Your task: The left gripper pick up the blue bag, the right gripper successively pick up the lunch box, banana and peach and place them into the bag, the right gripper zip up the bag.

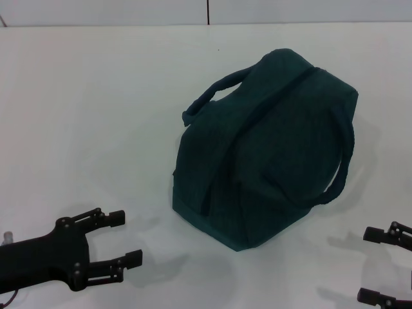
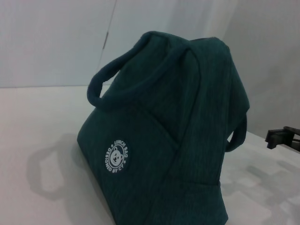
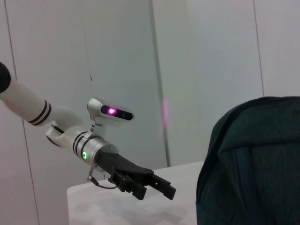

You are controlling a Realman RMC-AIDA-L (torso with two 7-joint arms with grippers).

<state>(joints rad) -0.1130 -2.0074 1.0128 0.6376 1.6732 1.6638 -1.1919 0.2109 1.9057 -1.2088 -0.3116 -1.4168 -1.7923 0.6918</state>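
The blue bag (image 1: 270,154) stands on the white table (image 1: 84,116), right of centre, its top drawn together so no lining shows. Its two loop handles (image 1: 212,96) lie to either side. The left wrist view shows the bag (image 2: 164,140) close up with its white round logo (image 2: 118,158). My left gripper (image 1: 131,237) rests low at the near left, open and empty, apart from the bag. Open and empty too, my right gripper (image 1: 364,264) is at the near right edge, partly cut off. The lunch box, banana and peach are out of view.
A pale wall (image 1: 129,11) runs behind the table's far edge. In the right wrist view the bag (image 3: 253,164) fills the lower right, and the left gripper (image 3: 161,185) and its wrist camera (image 3: 112,111) show beyond it.
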